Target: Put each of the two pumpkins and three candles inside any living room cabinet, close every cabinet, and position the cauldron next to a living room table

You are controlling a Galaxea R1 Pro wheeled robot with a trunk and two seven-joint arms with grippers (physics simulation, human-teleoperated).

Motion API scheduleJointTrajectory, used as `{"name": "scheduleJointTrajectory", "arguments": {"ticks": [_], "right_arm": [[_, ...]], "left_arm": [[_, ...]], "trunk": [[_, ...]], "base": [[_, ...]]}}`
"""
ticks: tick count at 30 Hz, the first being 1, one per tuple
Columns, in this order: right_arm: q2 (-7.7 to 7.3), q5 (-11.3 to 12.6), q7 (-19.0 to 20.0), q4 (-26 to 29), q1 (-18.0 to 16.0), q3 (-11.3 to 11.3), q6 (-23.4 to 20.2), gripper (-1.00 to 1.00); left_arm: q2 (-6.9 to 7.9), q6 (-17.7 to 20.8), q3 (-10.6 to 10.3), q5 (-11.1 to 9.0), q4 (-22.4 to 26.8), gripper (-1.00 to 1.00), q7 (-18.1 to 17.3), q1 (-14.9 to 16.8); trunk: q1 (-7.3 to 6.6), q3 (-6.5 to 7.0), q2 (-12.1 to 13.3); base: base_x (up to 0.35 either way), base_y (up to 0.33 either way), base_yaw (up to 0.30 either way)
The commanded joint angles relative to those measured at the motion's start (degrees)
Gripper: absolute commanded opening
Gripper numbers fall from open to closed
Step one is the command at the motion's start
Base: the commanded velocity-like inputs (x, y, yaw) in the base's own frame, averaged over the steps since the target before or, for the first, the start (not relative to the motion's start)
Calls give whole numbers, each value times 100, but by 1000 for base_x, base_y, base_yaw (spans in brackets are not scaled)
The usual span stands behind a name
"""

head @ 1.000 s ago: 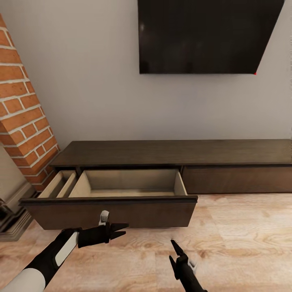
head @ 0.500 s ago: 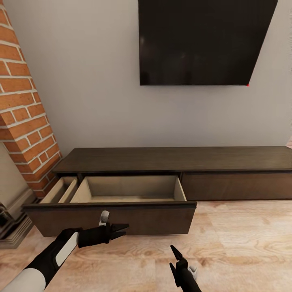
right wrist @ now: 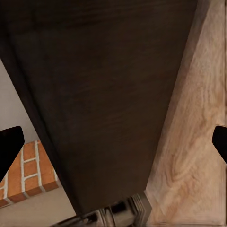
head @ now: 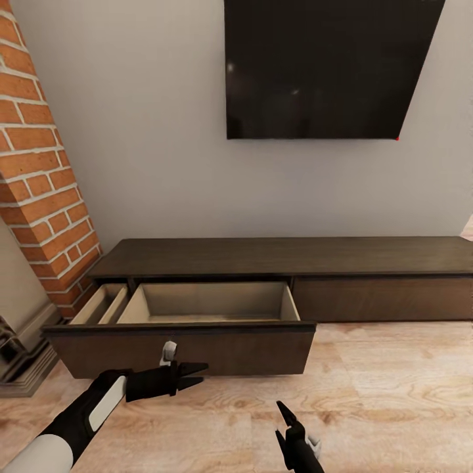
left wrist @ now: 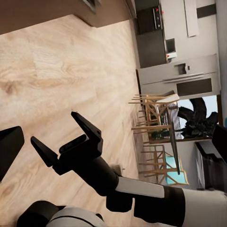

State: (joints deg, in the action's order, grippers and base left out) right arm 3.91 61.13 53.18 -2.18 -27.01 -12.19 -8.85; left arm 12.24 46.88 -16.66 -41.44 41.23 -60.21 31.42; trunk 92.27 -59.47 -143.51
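The left gripper hangs low over the wood floor with its two black fingers spread apart and nothing between them. Right past its tips is the dark front of a big drawer that is pulled out of the cabinet. The gripper is just in front of that drawer face, down by its bottom edge. Inside, the drawer is pale and has nothing in it. A thinner section of the same drawer, on the far left of the gripper, is pulled out too. The right gripper is lower and nearer the robot, pointing up toward the right end of the same drawer front. Its fingers are apart, and it holds nothing. In the left wrist view the right gripper shows with both black fingers wide open above the floor. In the right wrist view the dark drawer front is close ahead of the fingers, with the floor on one side and some red brick past the other. Behind the cabinet is a grey wall with a black TV high above both grippers. A brick column stands off to the left of the left gripper.
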Motion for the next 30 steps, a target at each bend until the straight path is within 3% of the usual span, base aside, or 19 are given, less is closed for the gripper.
{"name": "scheduleJointTrajectory", "arguments": {"ticks": [1, 13, 23, 30], "right_arm": [[-1, 16, 26, -19, -4, -46, -63, 100], [-145, 12, 21, -17, 147, -47, -125, 100], [-149, 6, 38, -19, 152, -47, -67, 100], [-152, -3, 25, -19, 152, -45, 54, 100]], "left_arm": [[3, 36, -21, -39, -1, 100, -1, 5], [-9, 41, -30, -39, -1, 100, 1, 3], [-3, 41, -30, -39, -1, 100, 1, 5], [-2, 41, -30, -39, 5, 100, 1, 3]], "trunk": [[-3, -5, -3], [-3, -5, -3], [-3, -5, -3], [-3, -5, -3]], "base": [[-105, 0, 0], [-13, 0, 0], [-5, 0, 0], [-193, 0, 0]]}}
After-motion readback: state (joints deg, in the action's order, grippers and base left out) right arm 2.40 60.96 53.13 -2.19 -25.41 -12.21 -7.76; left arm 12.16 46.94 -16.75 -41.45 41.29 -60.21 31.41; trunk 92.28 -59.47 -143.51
